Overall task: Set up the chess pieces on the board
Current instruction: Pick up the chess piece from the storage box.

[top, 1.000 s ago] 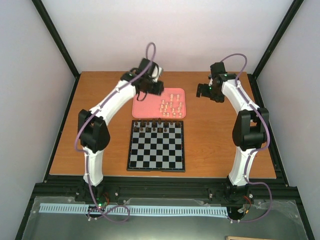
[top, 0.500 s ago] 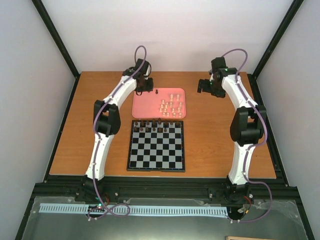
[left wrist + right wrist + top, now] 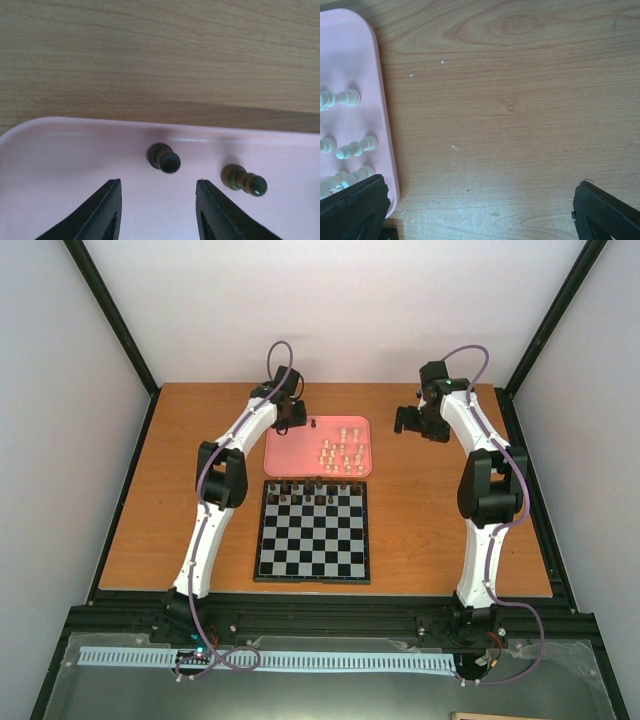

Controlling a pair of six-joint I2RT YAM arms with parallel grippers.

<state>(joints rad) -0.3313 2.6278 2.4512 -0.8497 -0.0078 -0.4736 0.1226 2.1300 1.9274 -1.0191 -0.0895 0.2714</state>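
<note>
The board [image 3: 313, 540] lies mid-table, with dark chess pieces [image 3: 312, 491] along its far rows. Behind it, the pink tray [image 3: 290, 455] holds several cream pieces [image 3: 340, 451] and a dark piece [image 3: 315, 424]. My left gripper [image 3: 291, 418] hovers at the tray's far left corner. In the left wrist view it [image 3: 159, 183] is open and empty. One dark piece [image 3: 164, 157] stands just beyond the fingertips and another [image 3: 243, 180] stands to the right. My right gripper [image 3: 413, 423] is wide open [image 3: 480, 192] over bare wood right of the tray.
The pink tray's right edge [image 3: 380, 100] shows in the right wrist view, with cream pieces [image 3: 355, 147] lying inside it. The wooden table [image 3: 440, 530] is ringed by a black frame and white walls.
The left arm's elbow has swung in toward the board. Its wrist has shifted left and down, uncovering a dark piece on the tray. The right arm has barely moved.
</note>
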